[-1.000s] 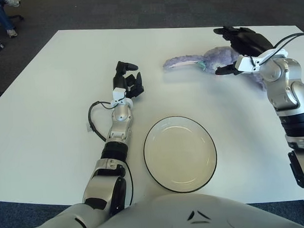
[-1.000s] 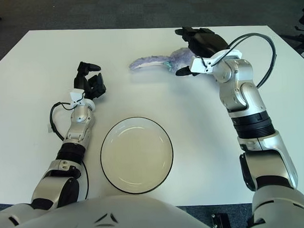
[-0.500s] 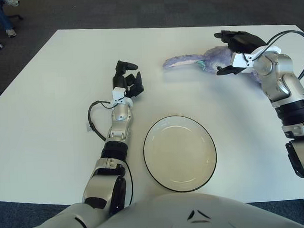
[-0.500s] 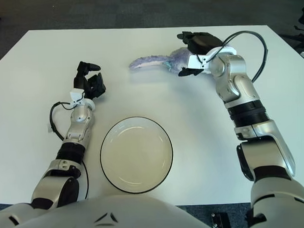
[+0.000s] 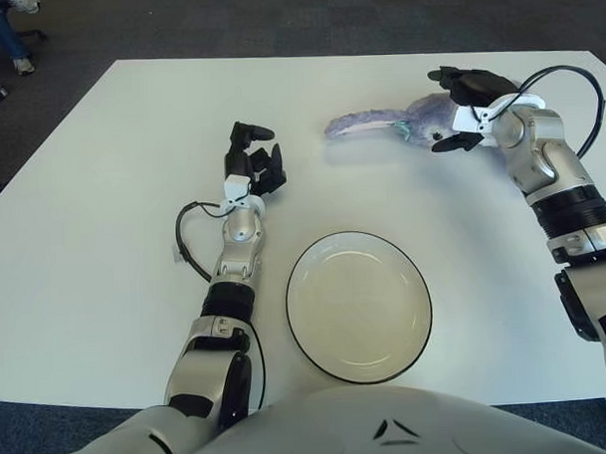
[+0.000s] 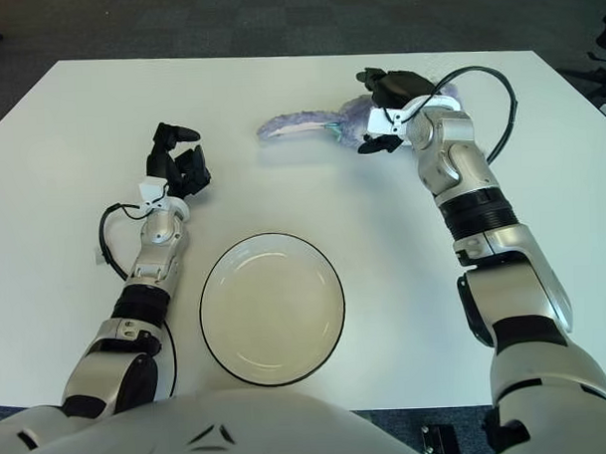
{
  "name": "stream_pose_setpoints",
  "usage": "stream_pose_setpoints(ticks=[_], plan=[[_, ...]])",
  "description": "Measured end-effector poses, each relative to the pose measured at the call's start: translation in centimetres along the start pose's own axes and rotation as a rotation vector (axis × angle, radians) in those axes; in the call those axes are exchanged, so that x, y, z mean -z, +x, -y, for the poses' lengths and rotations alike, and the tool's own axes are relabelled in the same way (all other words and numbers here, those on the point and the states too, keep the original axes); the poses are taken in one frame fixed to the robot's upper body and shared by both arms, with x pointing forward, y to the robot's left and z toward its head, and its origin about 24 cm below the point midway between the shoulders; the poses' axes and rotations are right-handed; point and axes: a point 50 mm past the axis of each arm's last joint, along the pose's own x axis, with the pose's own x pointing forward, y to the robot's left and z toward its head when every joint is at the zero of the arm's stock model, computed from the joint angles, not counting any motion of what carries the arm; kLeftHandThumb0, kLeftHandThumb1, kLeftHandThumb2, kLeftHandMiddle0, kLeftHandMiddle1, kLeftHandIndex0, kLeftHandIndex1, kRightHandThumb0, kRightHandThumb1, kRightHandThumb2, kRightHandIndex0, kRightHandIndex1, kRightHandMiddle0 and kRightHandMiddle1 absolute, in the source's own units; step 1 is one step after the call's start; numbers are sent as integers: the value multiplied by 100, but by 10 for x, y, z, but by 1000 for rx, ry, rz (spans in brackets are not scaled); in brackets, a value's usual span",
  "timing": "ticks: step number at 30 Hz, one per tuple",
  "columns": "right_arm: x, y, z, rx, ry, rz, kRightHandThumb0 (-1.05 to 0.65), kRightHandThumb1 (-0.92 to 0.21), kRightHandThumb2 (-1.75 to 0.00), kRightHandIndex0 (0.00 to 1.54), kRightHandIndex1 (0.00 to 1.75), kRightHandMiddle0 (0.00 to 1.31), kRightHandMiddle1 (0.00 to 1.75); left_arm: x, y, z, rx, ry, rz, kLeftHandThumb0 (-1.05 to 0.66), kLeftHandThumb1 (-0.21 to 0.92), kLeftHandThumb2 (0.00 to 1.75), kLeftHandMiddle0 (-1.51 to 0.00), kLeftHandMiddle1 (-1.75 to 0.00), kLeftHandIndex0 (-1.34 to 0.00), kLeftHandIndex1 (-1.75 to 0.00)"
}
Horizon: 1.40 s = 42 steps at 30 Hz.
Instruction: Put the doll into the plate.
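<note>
Right eye view shows the plate (image 6: 272, 308) lying on the white table (image 6: 61, 146) near the robot's body, with nothing in it. The purple doll (image 6: 324, 124) lies on the table well beyond the plate, toward the far edge, its long ear stretched to the left. The right hand (image 6: 387, 109) sits over the doll's body, fingers spread open, not yet around it. Compared with a second ago, the right arm has drawn in and the hand has settled lower onto the doll. The left hand (image 6: 178, 170) stays left of the plate, fingers loosely curled, holding nothing.
</note>
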Motion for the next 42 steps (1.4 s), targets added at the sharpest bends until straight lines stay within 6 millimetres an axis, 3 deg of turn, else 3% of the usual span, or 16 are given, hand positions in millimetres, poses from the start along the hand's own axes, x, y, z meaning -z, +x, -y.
stream_pose_setpoints(ticks=[3, 6, 10, 22, 34, 42], plan=[[1, 0, -1, 1, -2, -8, -60, -26, -82, 12, 8, 0, 15, 0, 0, 0, 0, 0, 1, -39, 63, 92, -105, -175, -38, -175], [2, 1, -3, -2, -7, -19, -61, -27, -81, 3, 43, 0, 22, 0, 0, 0, -1, 0, 1, -39, 63, 92, -104, -175, -38, -175], [4, 3, -6, -15, -10, -29, -61, -27, -81, 1, 56, 0, 27, 0, 0, 0, -1, -1, 1, -39, 63, 92, -104, -175, -37, -175], [0, 8, -18, -41, 6, -29, -57, -27, -83, 0, 39, 0, 31, -1, -1, 0, -3, -3, 5, -39, 63, 92, -104, -175, -37, -175], [-2, 13, -25, -50, -31, -16, -40, -23, -93, 0, 50, 0, 38, -2, -1, 0, -7, -6, 10, -39, 63, 92, -103, -175, -37, -175], [1, 24, -41, -24, -65, -49, -30, -20, -101, 1, 50, 0, 36, -2, -2, 0, -12, -7, 13, -39, 63, 92, -103, -175, -38, -175]])
